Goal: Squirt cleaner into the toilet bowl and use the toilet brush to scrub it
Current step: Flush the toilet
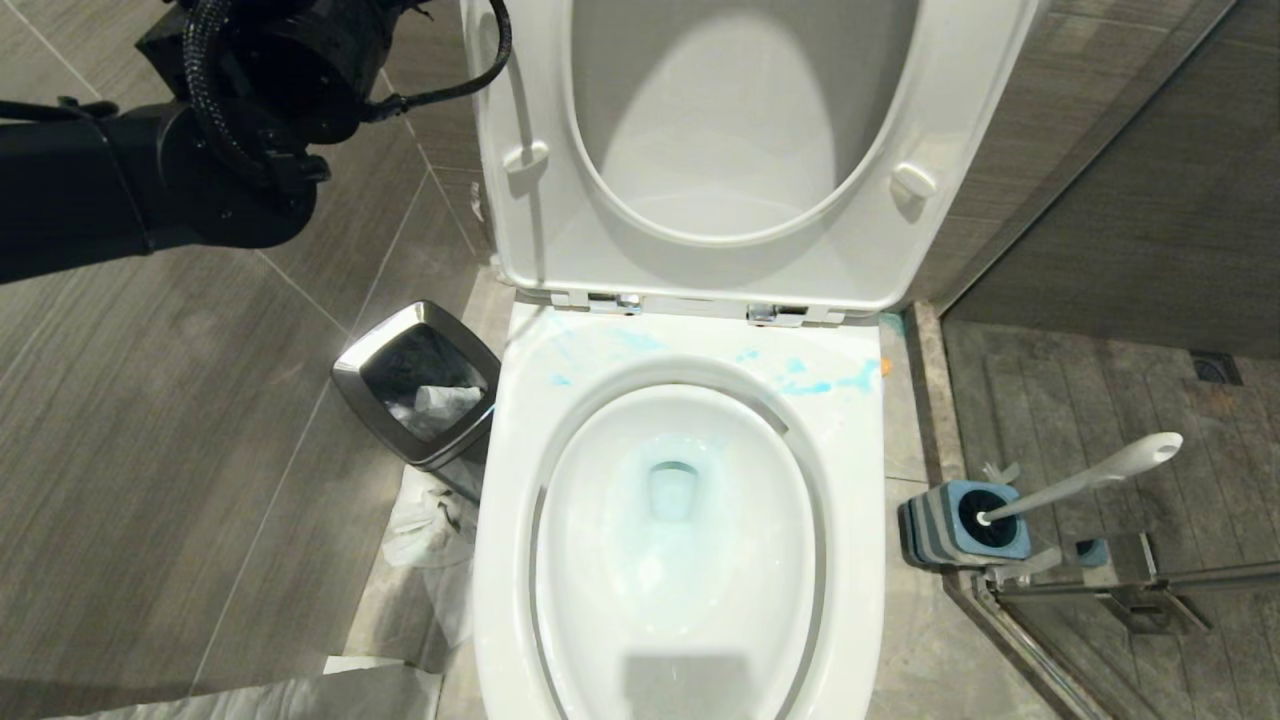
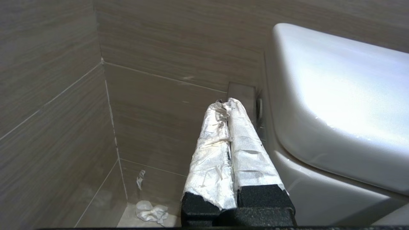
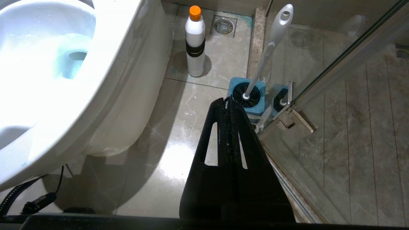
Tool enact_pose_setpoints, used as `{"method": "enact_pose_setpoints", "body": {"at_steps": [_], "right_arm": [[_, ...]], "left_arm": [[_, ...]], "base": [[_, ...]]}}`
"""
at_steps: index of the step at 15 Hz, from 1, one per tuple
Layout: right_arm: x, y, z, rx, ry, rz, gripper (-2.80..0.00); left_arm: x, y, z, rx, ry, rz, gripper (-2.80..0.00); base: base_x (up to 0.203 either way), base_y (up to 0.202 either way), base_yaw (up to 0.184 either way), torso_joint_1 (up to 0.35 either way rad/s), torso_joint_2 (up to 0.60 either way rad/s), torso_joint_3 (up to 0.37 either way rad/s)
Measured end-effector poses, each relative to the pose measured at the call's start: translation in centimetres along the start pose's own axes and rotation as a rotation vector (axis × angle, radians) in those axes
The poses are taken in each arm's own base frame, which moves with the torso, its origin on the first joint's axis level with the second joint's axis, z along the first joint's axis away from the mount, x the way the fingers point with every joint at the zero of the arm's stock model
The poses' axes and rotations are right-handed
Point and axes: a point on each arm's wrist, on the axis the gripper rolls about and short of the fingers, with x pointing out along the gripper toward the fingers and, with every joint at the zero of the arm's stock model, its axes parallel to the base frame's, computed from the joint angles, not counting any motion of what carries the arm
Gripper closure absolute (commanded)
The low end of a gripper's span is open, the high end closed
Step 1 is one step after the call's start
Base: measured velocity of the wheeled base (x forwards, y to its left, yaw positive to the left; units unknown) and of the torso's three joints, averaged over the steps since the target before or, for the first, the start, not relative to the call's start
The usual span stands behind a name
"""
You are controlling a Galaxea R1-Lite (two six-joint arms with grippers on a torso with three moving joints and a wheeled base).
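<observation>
The toilet bowl (image 1: 515,470) stands open with seat and lid (image 1: 540,230) raised. Blue smears mark the back of its rim and the water is pale blue. To its right the toilet brush (image 1: 1095,477) leans in its blue and grey holder (image 1: 950,525). The cleaner (image 3: 195,44), white with an orange cap, stands on the floor beside the bowl (image 3: 105,60). My left arm (image 1: 200,130) is raised left of the lid. Its paper-wrapped left gripper (image 2: 225,103) is shut and empty, facing the wall. My right gripper (image 3: 226,100) is shut and empty, held up well short of the brush holder (image 3: 247,95).
A steel-rimmed waste bin (image 1: 418,395) sits left of the bowl, with crumpled paper (image 1: 430,520) on the floor by it. A glass shower door with a metal frame (image 3: 335,64) runs close along the brush holder. A floor drain (image 3: 223,25) lies behind the bottle.
</observation>
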Motion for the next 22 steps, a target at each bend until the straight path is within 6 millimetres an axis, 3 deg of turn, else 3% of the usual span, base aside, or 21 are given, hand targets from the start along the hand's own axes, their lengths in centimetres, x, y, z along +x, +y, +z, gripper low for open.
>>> {"method": "enact_pose_setpoints", "body": {"at_steps": [22], "right_arm": [[0.0, 0.0, 0.0, 0.0, 0.0, 0.0, 0.0]], "left_arm": [[0.3, -0.4, -4.5, 0.069, 0.182, -0.077, 0.0]], "base": [[0.0, 0.0, 0.0, 0.0, 0.0, 0.0]]}}
